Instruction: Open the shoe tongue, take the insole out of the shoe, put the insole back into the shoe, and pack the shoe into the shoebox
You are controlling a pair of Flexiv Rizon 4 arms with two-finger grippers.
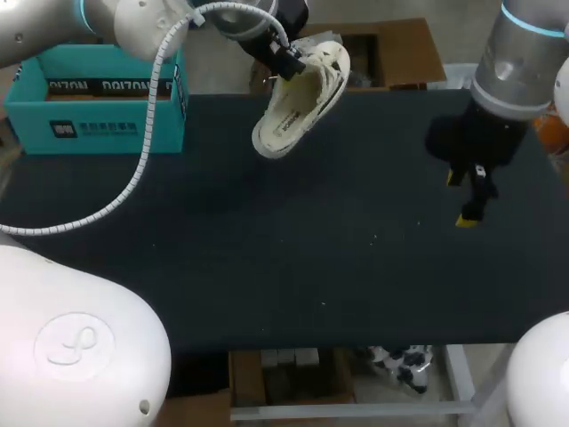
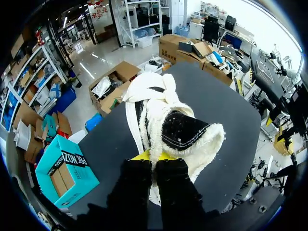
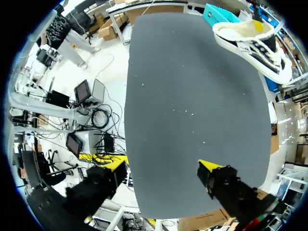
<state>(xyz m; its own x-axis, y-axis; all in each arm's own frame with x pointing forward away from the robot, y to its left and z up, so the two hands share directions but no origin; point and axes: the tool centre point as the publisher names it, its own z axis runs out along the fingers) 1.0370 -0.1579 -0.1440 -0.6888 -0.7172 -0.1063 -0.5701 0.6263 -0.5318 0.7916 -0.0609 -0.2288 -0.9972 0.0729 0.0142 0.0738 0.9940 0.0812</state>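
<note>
A cream-white shoe (image 1: pixel 298 102) with black trim hangs tilted in the air over the back middle of the black table (image 1: pixel 267 258). My left gripper (image 1: pixel 286 62) is shut on its upper edge. In the left wrist view the shoe (image 2: pixel 168 130) fills the space ahead of the left gripper (image 2: pixel 154 161), whose fingers pinch the shoe's rim. The teal shoebox (image 1: pixel 98 98) stands open at the table's back left, beside the shoe (image 2: pixel 62 173). My right gripper (image 1: pixel 464 199) hovers open and holding nothing over the table's right side (image 3: pixel 161 167), far from the shoe (image 3: pixel 252 45).
The left arm's white cable (image 1: pixel 147 151) loops down over the table's left part, in front of the shoebox. The dark tabletop between the two grippers is bare.
</note>
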